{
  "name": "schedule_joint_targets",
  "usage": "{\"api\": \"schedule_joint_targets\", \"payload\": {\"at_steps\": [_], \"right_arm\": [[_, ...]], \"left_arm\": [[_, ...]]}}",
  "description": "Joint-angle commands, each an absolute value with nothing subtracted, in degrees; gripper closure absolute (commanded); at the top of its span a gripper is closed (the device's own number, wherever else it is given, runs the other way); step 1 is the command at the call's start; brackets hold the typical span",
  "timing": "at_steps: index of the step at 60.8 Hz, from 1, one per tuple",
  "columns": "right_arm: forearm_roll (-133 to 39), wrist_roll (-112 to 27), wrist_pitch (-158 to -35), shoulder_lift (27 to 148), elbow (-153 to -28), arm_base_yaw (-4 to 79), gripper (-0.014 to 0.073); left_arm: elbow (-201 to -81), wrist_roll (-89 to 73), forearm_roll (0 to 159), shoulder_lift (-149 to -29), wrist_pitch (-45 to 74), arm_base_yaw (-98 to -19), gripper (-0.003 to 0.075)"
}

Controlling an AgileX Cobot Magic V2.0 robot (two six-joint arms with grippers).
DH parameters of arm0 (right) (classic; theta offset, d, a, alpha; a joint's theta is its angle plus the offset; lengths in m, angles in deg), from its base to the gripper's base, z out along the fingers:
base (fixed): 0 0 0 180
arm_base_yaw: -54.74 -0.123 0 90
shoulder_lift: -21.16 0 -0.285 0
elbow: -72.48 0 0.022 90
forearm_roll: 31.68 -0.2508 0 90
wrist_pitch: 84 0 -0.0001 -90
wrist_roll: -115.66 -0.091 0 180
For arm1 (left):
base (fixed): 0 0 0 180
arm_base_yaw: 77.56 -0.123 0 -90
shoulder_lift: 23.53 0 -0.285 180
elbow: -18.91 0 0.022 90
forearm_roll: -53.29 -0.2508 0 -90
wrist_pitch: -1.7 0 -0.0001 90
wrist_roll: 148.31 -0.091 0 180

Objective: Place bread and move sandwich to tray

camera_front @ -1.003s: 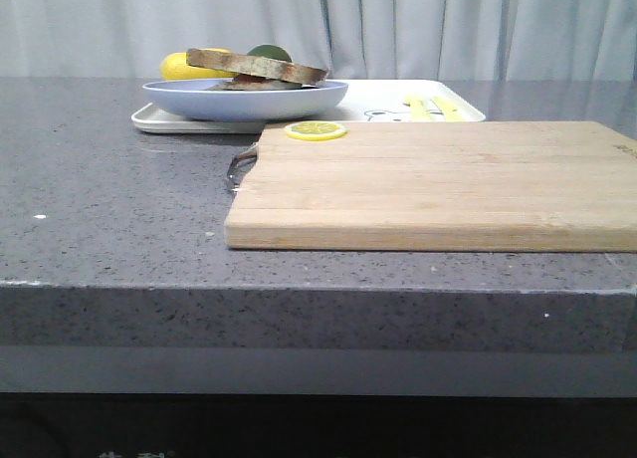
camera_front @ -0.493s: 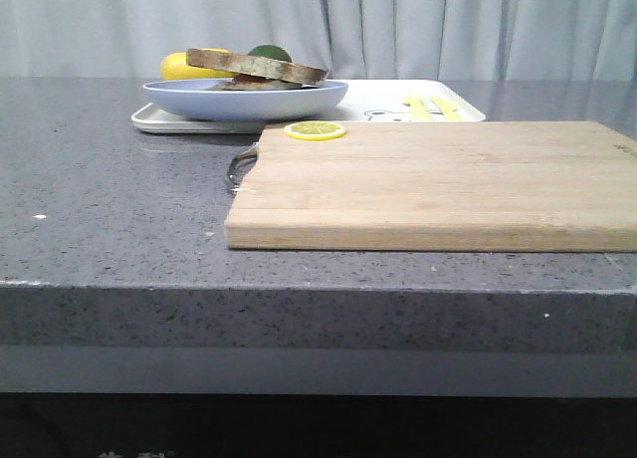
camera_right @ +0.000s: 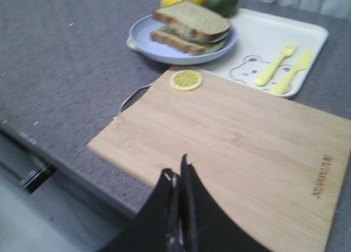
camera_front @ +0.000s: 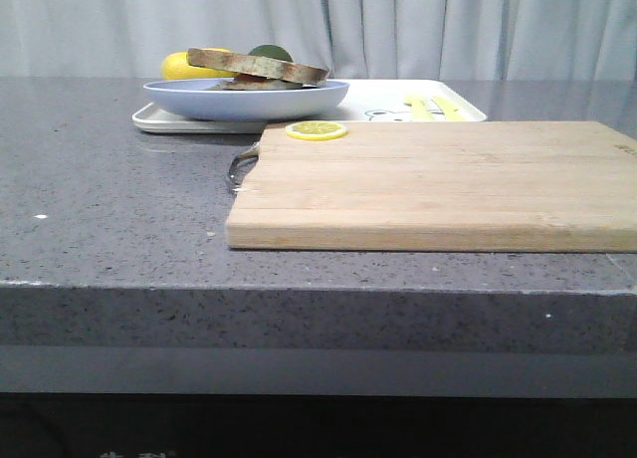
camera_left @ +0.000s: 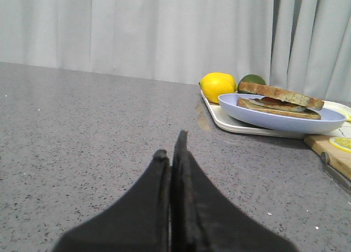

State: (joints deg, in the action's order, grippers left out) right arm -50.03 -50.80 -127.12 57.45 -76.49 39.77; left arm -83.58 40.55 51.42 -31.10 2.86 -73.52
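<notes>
The sandwich, two brown-crusted slices with a reddish filling between, lies on a light blue plate that stands on the left end of the white tray at the back of the counter. It also shows in the left wrist view and the right wrist view. No loose bread slice is in view. My left gripper is shut and empty, low over the bare counter, left of the tray. My right gripper is shut and empty above the near edge of the cutting board. Neither gripper shows in the front view.
A wooden cutting board with a lemon slice at its far left corner lies in front of the tray. A lemon and a lime sit behind the plate. A yellow fork and knife lie on the tray's right part.
</notes>
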Motion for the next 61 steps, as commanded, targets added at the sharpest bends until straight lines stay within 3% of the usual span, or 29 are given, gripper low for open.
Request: {"api": "schedule_joint_targets", "payload": {"at_steps": [1, 13, 27, 61], "right_arm": [[-51.2, -50.9, -115.5, 54.0, -72.4, 43.7, 0.0661], [-51.2, -50.9, -96.0, 42.7, -52.8, 49.4, 0.0660], [-51.2, -50.9, -85.7, 31.0, -33.3, 52.2, 0.0659], [-50.1, -50.8, -84.4, 27.3, -28.9, 52.2, 0.0659]], "left_arm": [[-83.6, 40.4, 51.3, -29.9, -1.7, -73.7, 0.0741], [-83.6, 40.4, 51.3, -29.9, -1.7, -73.7, 0.0741], [-83.6, 40.4, 51.3, -29.9, -1.7, -73.7, 0.0741], [-83.6, 40.4, 51.3, -29.9, -1.7, -73.7, 0.0741]]}}
